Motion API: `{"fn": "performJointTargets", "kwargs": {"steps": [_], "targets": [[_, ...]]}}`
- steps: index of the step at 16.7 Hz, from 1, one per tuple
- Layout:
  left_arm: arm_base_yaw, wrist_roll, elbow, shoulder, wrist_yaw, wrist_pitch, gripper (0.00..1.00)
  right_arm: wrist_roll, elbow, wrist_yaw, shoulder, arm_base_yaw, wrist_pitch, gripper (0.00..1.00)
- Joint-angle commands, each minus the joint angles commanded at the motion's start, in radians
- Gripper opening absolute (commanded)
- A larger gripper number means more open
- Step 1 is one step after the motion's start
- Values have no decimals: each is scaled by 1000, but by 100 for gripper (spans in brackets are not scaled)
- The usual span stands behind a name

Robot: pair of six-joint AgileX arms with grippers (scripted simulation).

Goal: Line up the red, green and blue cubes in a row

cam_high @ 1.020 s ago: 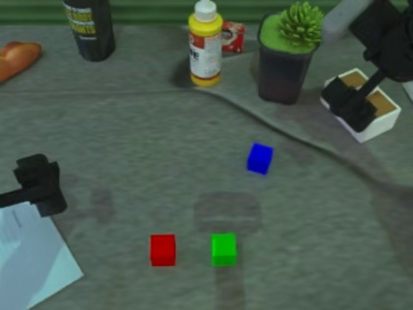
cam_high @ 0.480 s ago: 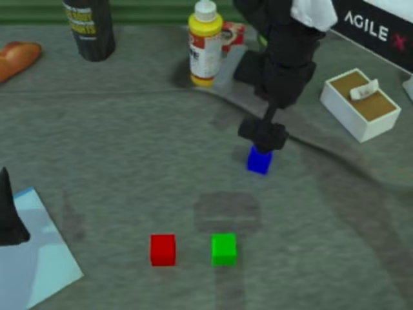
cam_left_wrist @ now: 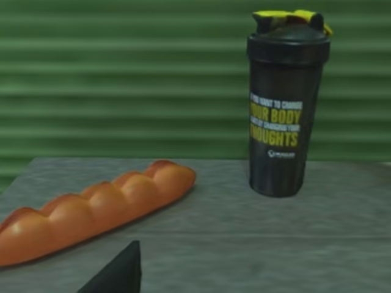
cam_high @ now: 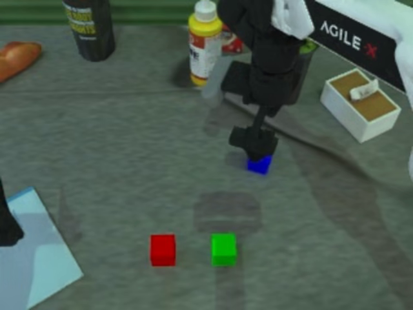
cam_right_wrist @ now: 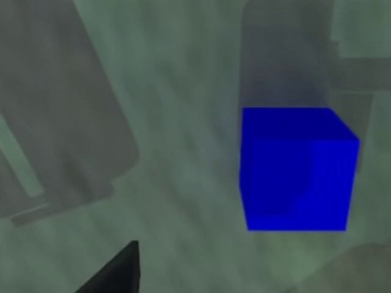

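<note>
The blue cube (cam_high: 260,166) lies right of the table's middle and fills much of the right wrist view (cam_right_wrist: 296,171). My right gripper (cam_high: 254,143) hangs open just above the cube's far edge, covering part of it. One dark fingertip (cam_right_wrist: 119,271) shows in the right wrist view, apart from the cube, with nothing held. Side by side near the front edge sit the red cube (cam_high: 162,249) and the green cube (cam_high: 224,248), with a small gap between them. My left gripper (cam_high: 6,226) is parked at the left edge, with one fingertip (cam_left_wrist: 119,274) showing.
At the back stand a yellow bottle (cam_high: 205,45), a black shaker (cam_high: 89,27) and a bread loaf (cam_high: 18,57). A white box with a brown top (cam_high: 359,103) sits at the back right. A pale blue sheet (cam_high: 35,252) lies at the front left.
My right arm swung in from the white box at the back right and lowered over the blue cube. My left arm drew back to the left edge. The cubes have not moved.
</note>
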Motion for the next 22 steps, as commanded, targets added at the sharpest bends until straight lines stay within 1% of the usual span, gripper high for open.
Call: {"fn": "performJointTargets", "kwargs": {"steps": [4,8,10,15,22], "targets": [[0,0,0,0,0,0,100,-1,-42,0,4,-2,43,100],[0,0,0,0,0,0,100,1,-173,0,28,0,210,100],[0,0,0,0,0,0,100,2,-225,0,39,1,268,100],[0,0,0,0,0,0,100,2,-240,1,43,1,283,100],[0,0,0,0,0,0,100,2,-240,1,43,1,283,47]]}}
